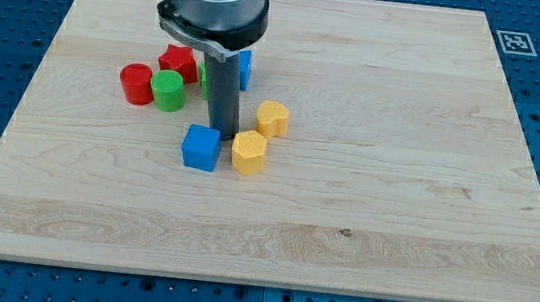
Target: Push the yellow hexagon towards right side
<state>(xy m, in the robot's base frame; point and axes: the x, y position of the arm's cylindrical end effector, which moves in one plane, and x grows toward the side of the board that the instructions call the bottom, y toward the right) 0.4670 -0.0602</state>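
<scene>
The yellow hexagon (249, 153) lies on the wooden board a little left of centre. My tip (223, 132) is down on the board just to its upper left, between it and a blue cube (201, 148) on the left. A second yellow block (272, 119), heart-shaped, sits just above and to the right of the first. The rod comes down from the arm's grey body at the view's top.
A red cylinder (136, 84), a green cylinder (168, 91) and a red star-like block (177, 61) cluster at the upper left. A blue block (244, 69) and a green piece are partly hidden behind the rod. The wooden board (397, 185) lies on a blue perforated table.
</scene>
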